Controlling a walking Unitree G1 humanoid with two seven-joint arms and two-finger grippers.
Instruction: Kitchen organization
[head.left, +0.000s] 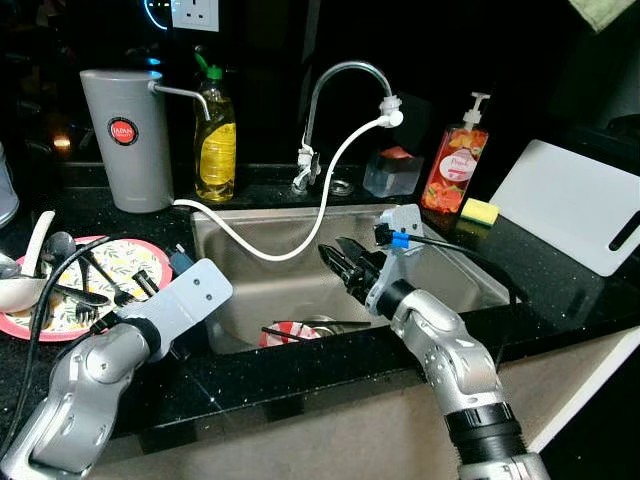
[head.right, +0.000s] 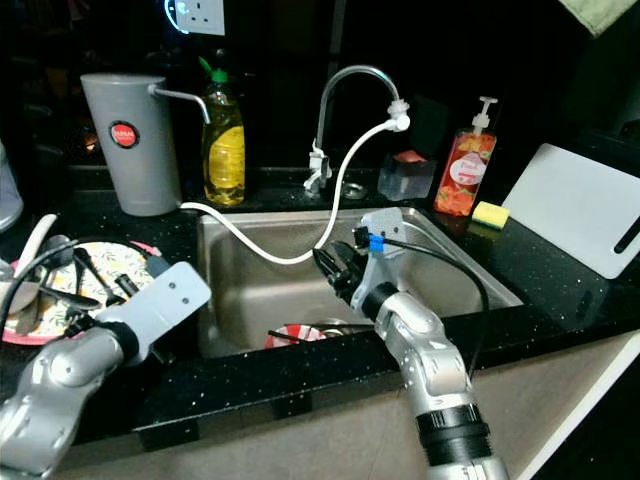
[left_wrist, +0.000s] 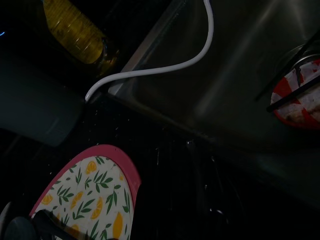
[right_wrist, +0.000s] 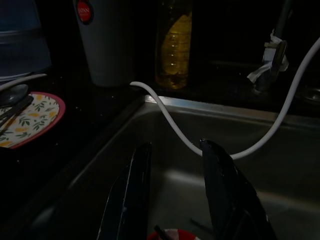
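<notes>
The right gripper (right_wrist: 175, 200) hangs over the steel sink (head.left: 270, 290) at frame centre, its two fingers apart and empty; the head views blur that gap. One red-rimmed dish (head.left: 292, 333) lies in the basin. One lemon-patterned plate (head.left: 135, 262) with utensils sits lower left beside the left gripper (head.left: 150, 285), fingers unreadable.

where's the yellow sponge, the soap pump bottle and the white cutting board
yellow sponge (head.left: 480, 211): left eye view, on its top face, on the counter right of the sink.
soap pump bottle (head.left: 455, 166): left eye view, on its label.
white cutting board (head.left: 573, 205): left eye view, on the middle of its flat face.
</notes>
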